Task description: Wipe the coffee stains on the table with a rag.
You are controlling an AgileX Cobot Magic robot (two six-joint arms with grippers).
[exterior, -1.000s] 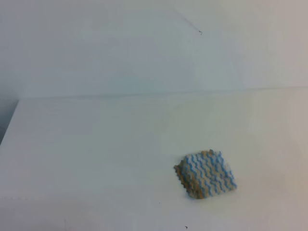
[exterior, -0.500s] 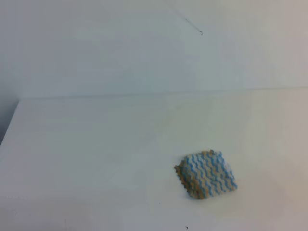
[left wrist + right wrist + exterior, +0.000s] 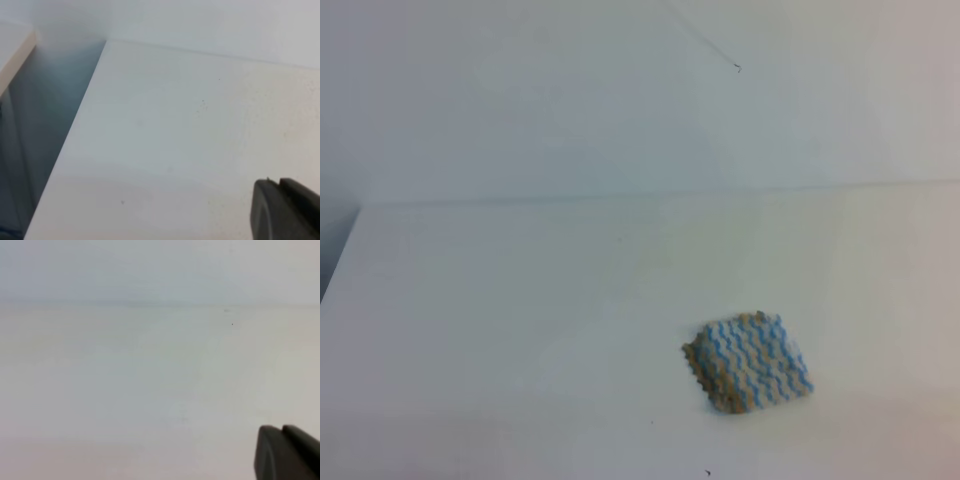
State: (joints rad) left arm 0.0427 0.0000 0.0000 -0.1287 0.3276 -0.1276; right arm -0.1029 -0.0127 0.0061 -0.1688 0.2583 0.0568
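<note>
The rag (image 3: pixel 748 362), a small squarish cloth with blue, white and tan zigzag stripes, lies flat on the white table (image 3: pixel 520 320), right of centre and near the front. No gripper touches it, and neither arm shows in the exterior high view. No coffee stains show in any view. Only a dark piece of my left gripper (image 3: pixel 287 210) shows, at the lower right of the left wrist view over bare tabletop. A similar dark piece of my right gripper (image 3: pixel 287 452) shows in the right wrist view. Neither view shows how the jaws stand.
A white wall (image 3: pixel 620 100) rises behind the table's back edge. The table's left edge (image 3: pixel 75 125) drops into a dark gap (image 3: pixel 30 150). A few tiny dark specks (image 3: pixel 707 472) dot the surface.
</note>
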